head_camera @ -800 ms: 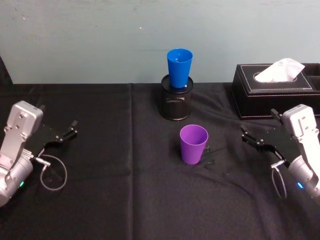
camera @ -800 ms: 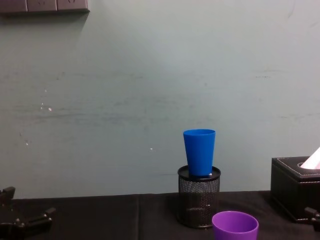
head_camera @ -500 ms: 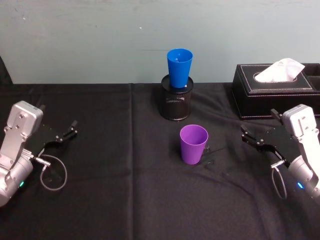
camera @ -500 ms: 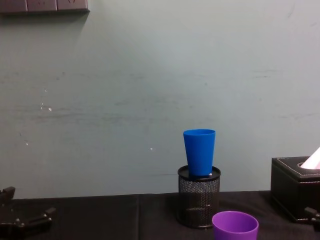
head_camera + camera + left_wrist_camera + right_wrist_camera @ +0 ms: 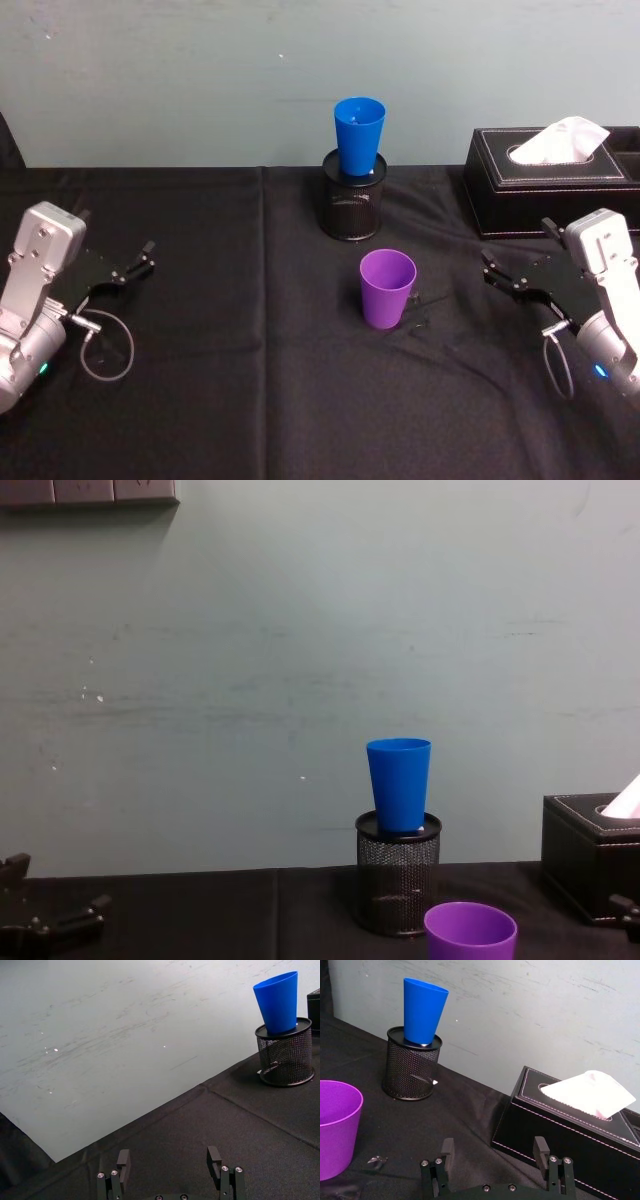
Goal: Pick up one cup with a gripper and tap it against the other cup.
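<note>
On the black desk [image 5: 200,330], the blue cup [image 5: 359,135] stands raised atop the mesh pot [image 5: 351,208], I judge so its wall is clear for a tap. The purple cup [image 5: 386,290] stands upright just in front of that pot, free to grasp. My left gripper [image 5: 135,262] and right gripper [image 5: 490,272] rest well out to either side of the pot, fingers [image 5: 446,1147] apart and holding nothing.

The head camera looks steeply down on the table [image 5: 200,400] from its near edge, wide enough to take in the left pincer [image 5: 135,262] and the right pincer [image 5: 492,270]. The chest camera sits low, facing the far wall [image 5: 300,630] almost level. Each wrist camera peers forward over its own pincer, close to the table. All four catch the blue cup [image 5: 358,135] on the mesh pot [image 5: 351,210].
</note>
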Controlling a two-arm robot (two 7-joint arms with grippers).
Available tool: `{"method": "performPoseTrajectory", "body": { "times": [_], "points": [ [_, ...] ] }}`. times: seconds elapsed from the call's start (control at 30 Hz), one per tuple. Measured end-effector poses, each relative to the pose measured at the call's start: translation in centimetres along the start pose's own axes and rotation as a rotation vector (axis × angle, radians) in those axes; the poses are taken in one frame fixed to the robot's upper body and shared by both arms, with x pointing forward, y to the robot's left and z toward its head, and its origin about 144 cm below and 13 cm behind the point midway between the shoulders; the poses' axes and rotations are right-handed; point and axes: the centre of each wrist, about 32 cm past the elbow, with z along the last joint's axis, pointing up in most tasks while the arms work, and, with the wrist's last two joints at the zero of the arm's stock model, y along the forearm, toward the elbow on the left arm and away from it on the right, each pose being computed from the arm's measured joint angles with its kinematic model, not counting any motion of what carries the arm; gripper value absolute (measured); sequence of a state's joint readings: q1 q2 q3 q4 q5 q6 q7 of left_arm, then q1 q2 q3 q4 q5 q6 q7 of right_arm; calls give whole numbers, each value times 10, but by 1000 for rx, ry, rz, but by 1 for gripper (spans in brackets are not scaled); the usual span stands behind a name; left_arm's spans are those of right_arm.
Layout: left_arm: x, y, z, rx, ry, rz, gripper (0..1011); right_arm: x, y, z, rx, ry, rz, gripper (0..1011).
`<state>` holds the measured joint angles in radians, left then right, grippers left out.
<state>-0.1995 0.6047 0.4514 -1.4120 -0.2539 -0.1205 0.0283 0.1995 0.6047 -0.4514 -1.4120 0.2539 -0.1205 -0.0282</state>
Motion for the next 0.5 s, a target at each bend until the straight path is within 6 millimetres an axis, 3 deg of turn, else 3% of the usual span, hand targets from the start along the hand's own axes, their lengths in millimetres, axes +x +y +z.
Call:
{"method": "performPoseTrajectory", "body": {
  "times": [0.23, 0.5],
  "points": [
    [0, 0, 0, 0, 0, 0, 1000, 0, -4, 1, -2, -1, 20, 1000],
    [0, 0, 0, 0, 0, 0, 1000, -15, -19, 5, -34, 29, 169, 1000]
  ]
}}
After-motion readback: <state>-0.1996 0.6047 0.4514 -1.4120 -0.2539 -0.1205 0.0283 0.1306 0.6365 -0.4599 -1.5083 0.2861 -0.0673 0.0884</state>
